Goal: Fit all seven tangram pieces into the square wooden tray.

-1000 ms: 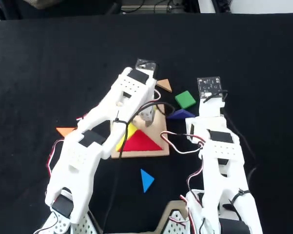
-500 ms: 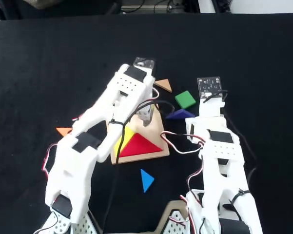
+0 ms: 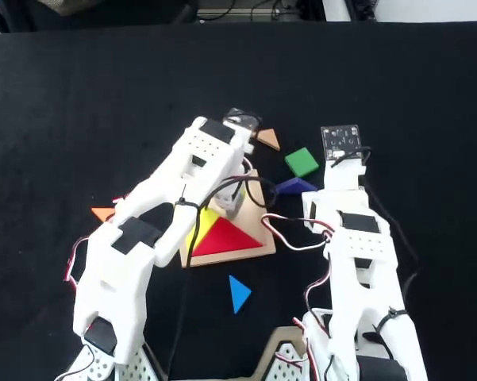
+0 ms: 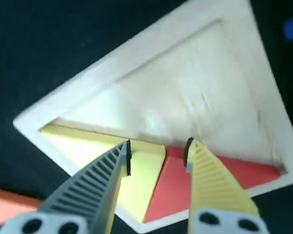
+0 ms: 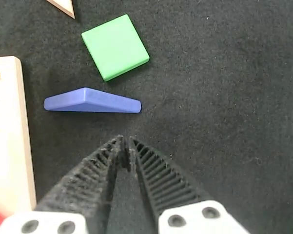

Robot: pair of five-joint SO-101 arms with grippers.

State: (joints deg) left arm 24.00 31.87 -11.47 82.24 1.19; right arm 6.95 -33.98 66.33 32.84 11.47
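While its two fingers stand parted with nothing between them, the left gripper (image 4: 158, 151) hangs over the square wooden tray (image 4: 136, 64), one tip above the yellow triangle (image 4: 136, 183), the other above the red triangle (image 4: 171, 190). Whether the tips touch the pieces cannot be told. Both triangles lie inside the tray, edge to edge along one side; the remaining tray floor is bare wood.

Right gripper (image 5: 124, 148): fingers pressed together tip to tip, grasping nothing, over the black table (image 5: 224, 97), beside the tray's edge. Near its tips stands the indigo triangle (image 5: 92, 100), on its long edge on the table. Beyond it is the green square (image 5: 115, 46), apart from the triangle, and further on a corner of the tan triangle (image 5: 63, 6).

Pieces outside the tray, high view:
- The tan triangle, green square and indigo triangle are grouped past the tray's far right corner.
- The orange triangle (image 3: 103, 213) lies to the tray's left, partly covered by the left arm.
- The blue triangle (image 3: 238, 293) lies on the tray's near side, apart from it, between the two arms.
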